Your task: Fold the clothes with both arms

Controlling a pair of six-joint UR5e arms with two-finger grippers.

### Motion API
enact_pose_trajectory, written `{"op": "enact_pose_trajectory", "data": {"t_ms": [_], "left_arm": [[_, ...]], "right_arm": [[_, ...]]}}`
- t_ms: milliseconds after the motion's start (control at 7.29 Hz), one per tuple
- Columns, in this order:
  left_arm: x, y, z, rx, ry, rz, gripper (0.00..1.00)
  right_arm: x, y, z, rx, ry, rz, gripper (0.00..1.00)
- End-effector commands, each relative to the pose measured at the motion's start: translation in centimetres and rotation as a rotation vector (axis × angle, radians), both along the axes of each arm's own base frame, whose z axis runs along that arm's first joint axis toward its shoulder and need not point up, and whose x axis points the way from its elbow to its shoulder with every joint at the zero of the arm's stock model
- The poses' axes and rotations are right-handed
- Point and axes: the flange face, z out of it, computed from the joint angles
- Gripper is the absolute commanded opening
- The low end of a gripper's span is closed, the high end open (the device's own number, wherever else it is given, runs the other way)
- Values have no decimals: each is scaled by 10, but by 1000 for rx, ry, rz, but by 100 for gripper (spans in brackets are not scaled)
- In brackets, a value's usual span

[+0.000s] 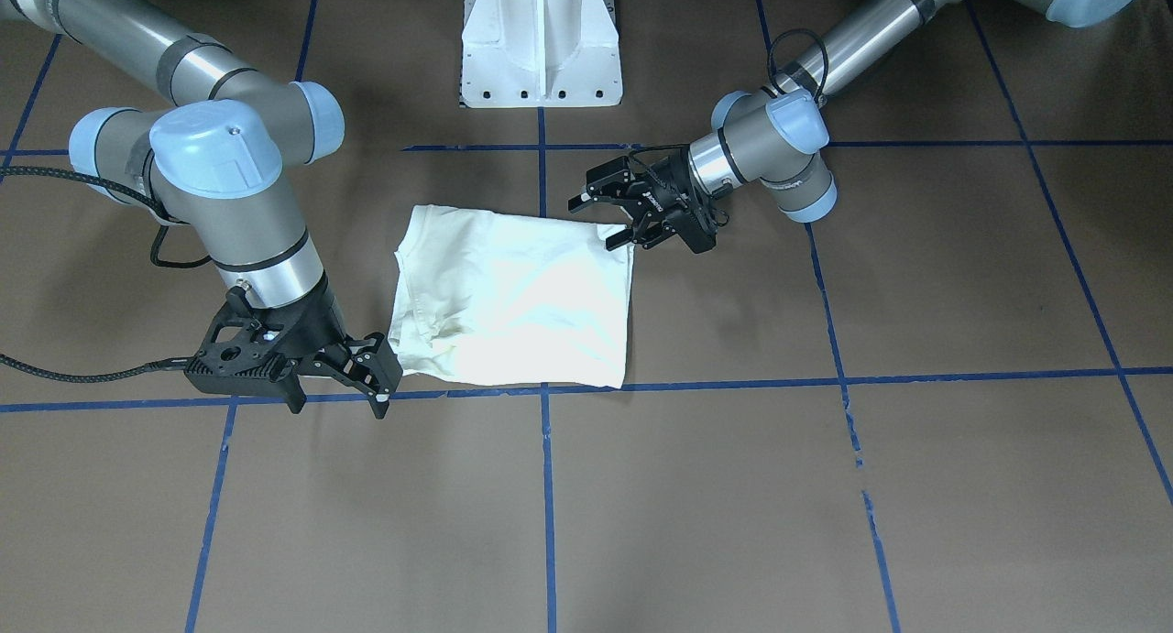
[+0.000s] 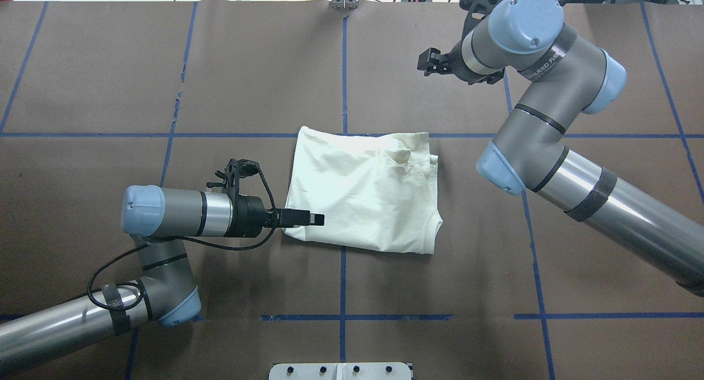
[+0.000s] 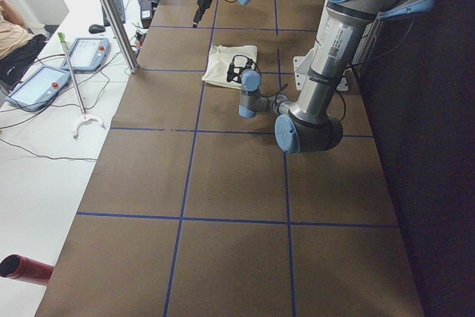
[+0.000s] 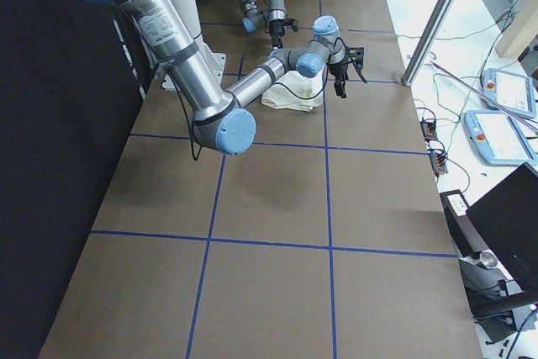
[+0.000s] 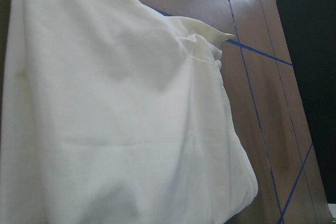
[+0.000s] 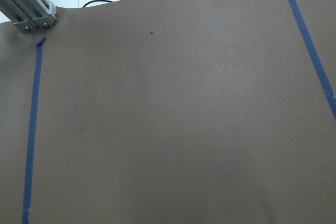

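Cream T-shirt (image 1: pixel 513 294) folded on desk (image 1: pixel 825 486). Left end effector (image 1: pixel 594 223) spread wide at T-shirt's corner, maybe touching. Right end effector (image 1: pixel 337 404) released, near T-shirt's opposite corner.

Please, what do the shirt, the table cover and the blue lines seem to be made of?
Shirt: soft matte fabric, probably cotton knit; it creases limply.
Table cover: likely brown matte paper; its far edge looks wavy.
Lines: blue tape, seemingly; torn in places.
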Motion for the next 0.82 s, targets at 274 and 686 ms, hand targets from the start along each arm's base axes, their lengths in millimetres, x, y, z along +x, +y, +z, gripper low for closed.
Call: {"op": "enact_pose_trajectory", "data": {"t_ms": [274,686], "left_arm": [[-7,5,-15,5,23,-2,99],[-50,-41,-74,-53,-89,-62,99]], "right_arm": [[5,-2,-1,-17,-14,-18,100],[52,-24,1,-35,-20,-91,100]]}}
